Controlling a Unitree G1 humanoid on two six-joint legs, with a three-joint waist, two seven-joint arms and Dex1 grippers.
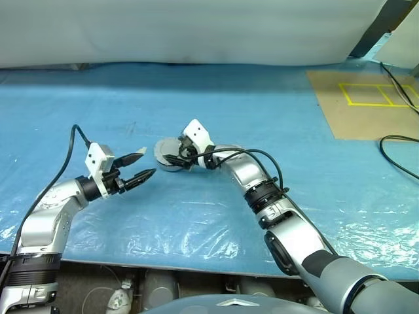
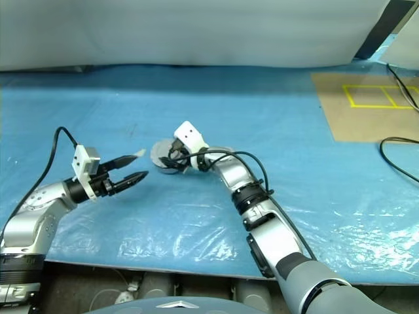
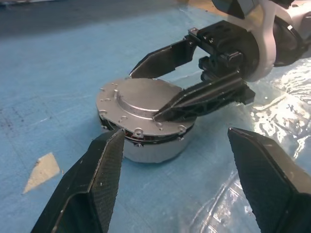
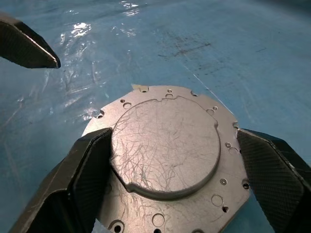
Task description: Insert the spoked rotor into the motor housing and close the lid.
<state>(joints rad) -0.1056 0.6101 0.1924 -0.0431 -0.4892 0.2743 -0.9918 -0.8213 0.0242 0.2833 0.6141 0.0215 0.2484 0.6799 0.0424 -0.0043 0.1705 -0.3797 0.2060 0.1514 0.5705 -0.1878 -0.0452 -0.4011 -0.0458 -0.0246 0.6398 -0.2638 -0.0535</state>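
Note:
The motor housing stands on the blue sheet at mid-table, a strip of copper windings showing under its top. The silver lid lies on it, slightly off-centre; its scratched raised centre faces up. My right gripper is open, with one finger behind the lid and the other lying across the lid's near flange. My left gripper is open and holds nothing; it hovers a short way to the left of the housing, pointing at it. The spoked rotor is out of view.
A wrinkled blue plastic sheet covers the table. A brown board with yellow tape lines lies at the far right, and a black cable runs beside it. A small pale scrap lies on the sheet near my left gripper.

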